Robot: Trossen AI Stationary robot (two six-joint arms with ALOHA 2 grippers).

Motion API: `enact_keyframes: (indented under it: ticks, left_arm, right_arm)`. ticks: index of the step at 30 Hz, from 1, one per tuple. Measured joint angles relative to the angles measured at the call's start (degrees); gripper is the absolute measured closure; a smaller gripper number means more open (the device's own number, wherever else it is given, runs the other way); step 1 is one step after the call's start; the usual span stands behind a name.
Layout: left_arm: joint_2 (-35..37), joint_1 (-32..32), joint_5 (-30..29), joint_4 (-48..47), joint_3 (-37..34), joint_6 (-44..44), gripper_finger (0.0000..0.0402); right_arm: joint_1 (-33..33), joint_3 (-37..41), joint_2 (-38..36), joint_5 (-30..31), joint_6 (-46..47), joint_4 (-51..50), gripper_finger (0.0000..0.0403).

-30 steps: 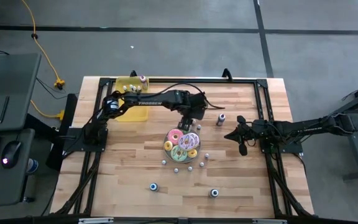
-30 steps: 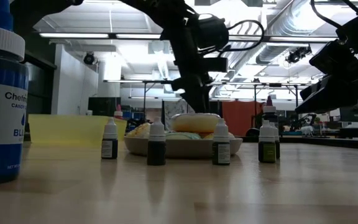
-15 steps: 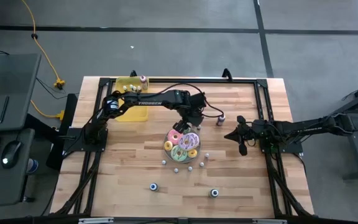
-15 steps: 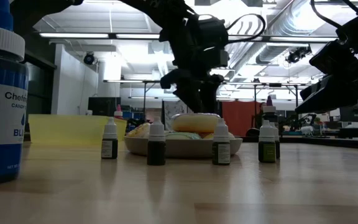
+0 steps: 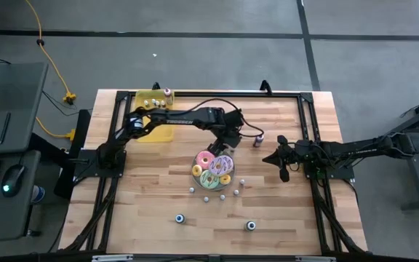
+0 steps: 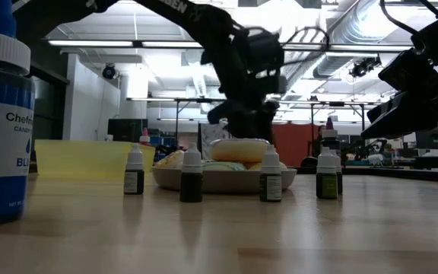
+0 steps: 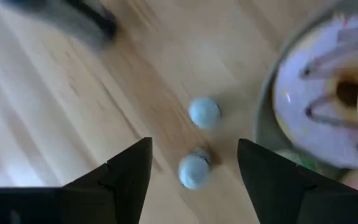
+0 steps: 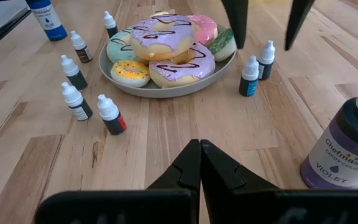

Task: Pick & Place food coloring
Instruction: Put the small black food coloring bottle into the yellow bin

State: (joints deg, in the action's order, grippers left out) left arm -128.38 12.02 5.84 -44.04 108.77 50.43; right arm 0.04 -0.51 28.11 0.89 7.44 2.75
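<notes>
From above, the left gripper (image 5: 230,139) hangs over the wooden table (image 5: 158,189), its fingers just past the far edge of the plate of doughnuts (image 5: 212,169). A larger bottle (image 5: 257,139) stands just to the right of those fingers. Several tiny bottles (image 5: 208,194) dot the table on the plate's near side, away from the fingers. A yellow tray (image 5: 153,116) lies far back along the arm. The right gripper (image 5: 273,159) waits well to the right.
</notes>
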Motion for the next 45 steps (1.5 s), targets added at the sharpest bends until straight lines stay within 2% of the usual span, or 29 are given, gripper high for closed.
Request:
enact_keyframes:
  ticks: [5,13,27,45]
  left_arm:
    - [-1.29,0.47,-3.10,0.15,-0.02,-1.26,0.0173]
    - [-1.25,1.36,-3.40,0.14,0.02,-2.68,0.0173]
    - [-1.25,1.48,1.49,-0.64,0.02,-4.31,0.0173]
    - [-2.16,1.94,1.21,0.68,0.02,-6.75,0.0173]
  right_arm:
    - [0.01,-0.01,-0.01,0.00,0.00,-0.03,0.0402]
    - [0.01,-0.02,0.01,0.00,0.00,0.01,0.0402]
    - [0.01,-0.02,-0.01,0.00,0.00,0.03,0.0402]
    - [0.01,-0.01,0.00,0.00,0.00,0.01,0.0402]
